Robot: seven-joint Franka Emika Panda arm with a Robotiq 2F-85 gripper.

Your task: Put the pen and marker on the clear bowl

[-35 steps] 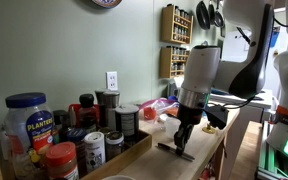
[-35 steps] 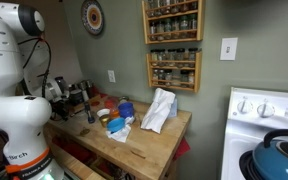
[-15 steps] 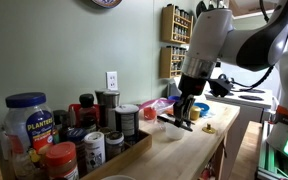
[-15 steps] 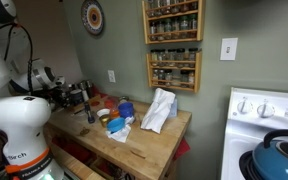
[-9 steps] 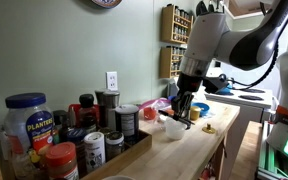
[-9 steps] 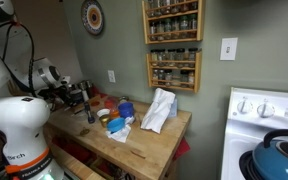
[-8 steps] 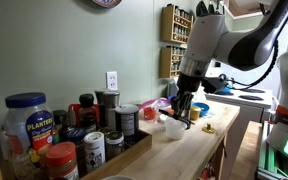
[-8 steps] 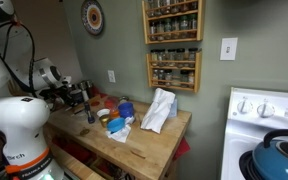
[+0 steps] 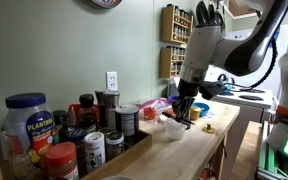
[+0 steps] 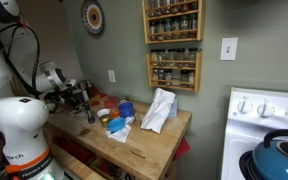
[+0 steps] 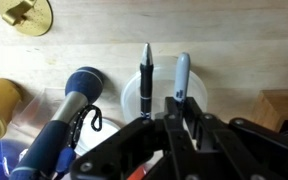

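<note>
The clear bowl (image 11: pixel 162 82) sits on the wooden counter right under my gripper (image 11: pixel 181 102); it is the whitish bowl in an exterior view (image 9: pixel 172 128). My gripper is shut on a grey-blue marker (image 11: pixel 182 72) that points out over the bowl. A black pen (image 11: pixel 146 68) lies parallel just beside it over the bowl; I cannot tell whether the jaws hold it too. In an exterior view the gripper (image 9: pixel 184 112) hangs just above the bowl. In the second exterior view (image 10: pixel 86 100) the gripper is small and unclear.
A blue-headed microphone (image 11: pixel 72 98) lies beside the bowl. A gold object (image 11: pixel 22 12) rests on the counter beyond. Jars and spice tins (image 9: pixel 44 135) crowd one end. A white cloth (image 10: pixel 159 108) and a blue dish (image 10: pixel 126 108) stand on the counter.
My gripper lifted off the counter with the marker, moved over to the clear bowl and now hangs slightly above it.
</note>
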